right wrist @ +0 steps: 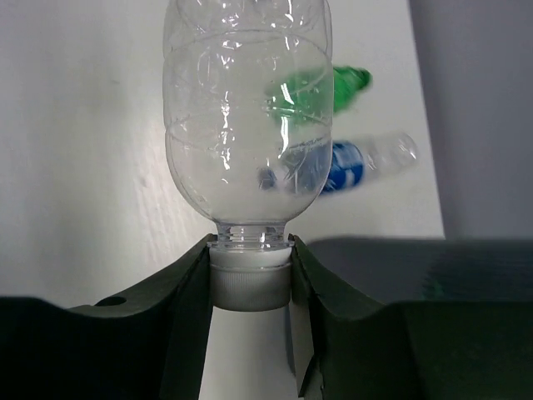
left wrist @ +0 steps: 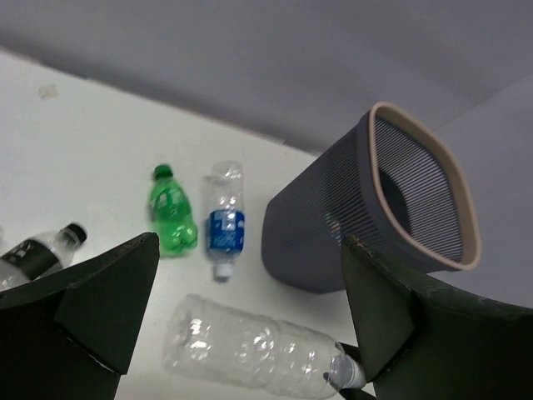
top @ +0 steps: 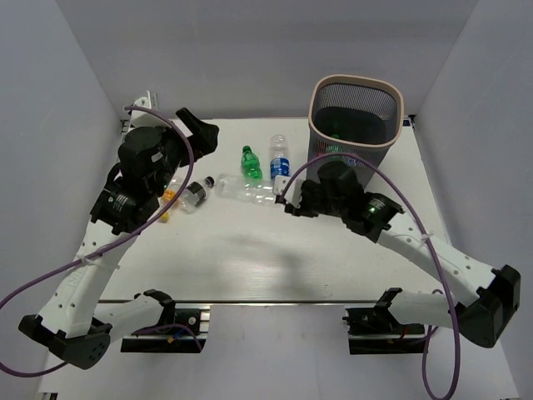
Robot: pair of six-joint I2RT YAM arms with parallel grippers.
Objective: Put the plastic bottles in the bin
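Right gripper [right wrist: 250, 279]: both dark fingers clenched on the white screw cap [right wrist: 250, 292] of a clear, label-less ribbed plastic bottle [right wrist: 246, 117]. In the top view this bottle is on its side above mid-table, cap end at 3 o'clock towards the gripper. It is lifted off the white table [top: 250, 258].

Small green plastic bottle [top: 251, 163] at 12 o'clock of the clear one, near it. Clear bottle with blue label [top: 280, 158] at 1 o'clock, just beside the green one. Clear bottle with black label and cap [top: 198, 190] at 9 o'clock, and an orange-capped bottle [top: 169, 198] beyond it, partly hidden by the left arm.

Tall dark grey mesh bin with beige rim [top: 358, 78] stands upright at 2 o'clock, at the table's far right.

Left gripper [left wrist: 250, 246]: jaws spread wide, grasping nothing, raised at 10 o'clock.
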